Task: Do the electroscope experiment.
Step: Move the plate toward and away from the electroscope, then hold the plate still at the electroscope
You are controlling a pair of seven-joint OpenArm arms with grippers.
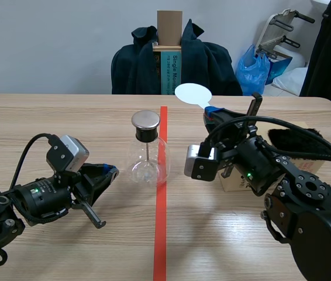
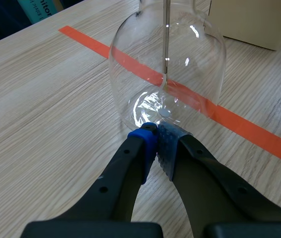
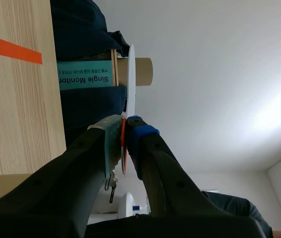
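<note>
Desk (image 1: 60,252) centre holds the flask (image 1: 149,161) — right tool (image 3: 124,131), clenched on the paddle (image 1: 193,93), should ease it toward eight o'clock over the cap (image 1: 145,120); left tool (image 2: 156,135) clenched empty.

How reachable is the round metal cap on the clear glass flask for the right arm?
Probably yes: the right gripper, shut on a white round paddle, is beside the clear glass flask with nothing between it and the round metal cap.

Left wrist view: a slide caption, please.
Shut left gripper pointing at the base of the glass electroscope flask on the wooden table.
</note>
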